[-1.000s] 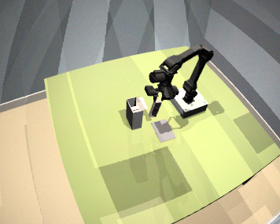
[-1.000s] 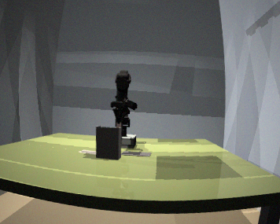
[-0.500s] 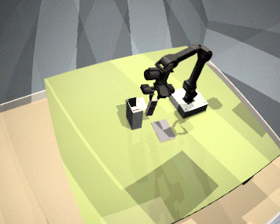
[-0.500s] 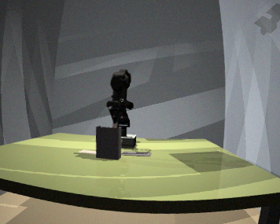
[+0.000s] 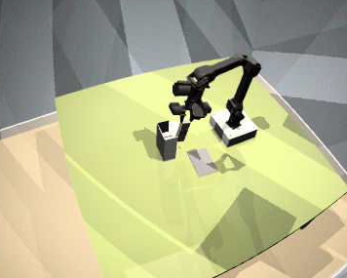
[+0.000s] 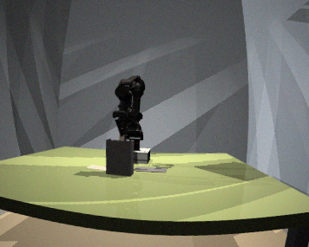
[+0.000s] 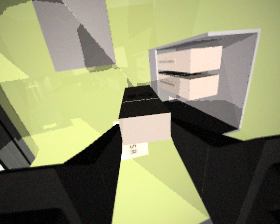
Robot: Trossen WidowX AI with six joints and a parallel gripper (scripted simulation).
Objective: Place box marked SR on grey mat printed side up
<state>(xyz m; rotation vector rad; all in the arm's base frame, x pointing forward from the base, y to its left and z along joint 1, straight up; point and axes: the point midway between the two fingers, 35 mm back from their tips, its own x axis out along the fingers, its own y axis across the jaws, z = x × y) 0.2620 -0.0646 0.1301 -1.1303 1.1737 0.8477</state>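
My gripper point(image 5: 185, 120) point(image 7: 144, 125) is shut on a box point(image 5: 183, 131) point(image 7: 145, 127) that hangs below the fingers, off the table, between the bin and the mat. In the wrist view its near end is pale and its long visible side dark. A pale patch with small dark letters point(image 7: 134, 149) shows just past that end; I cannot tell whether it is a reflection. The dark bin point(image 5: 168, 148) point(image 6: 120, 159) point(image 7: 235, 75) stands beside the held box. Two pale boxes point(image 7: 205, 59) point(image 7: 202, 86) stand in it, their codes unreadable. The grey mat point(image 5: 199, 158) point(image 7: 75, 37) has nothing on it.
The arm's white-topped base point(image 5: 221, 121) stands behind the mat in the top view. The bin's tall walls rise close to the held box. Shadows and reflections cross the glossy green table point(image 5: 120, 196) point(image 6: 55, 187).
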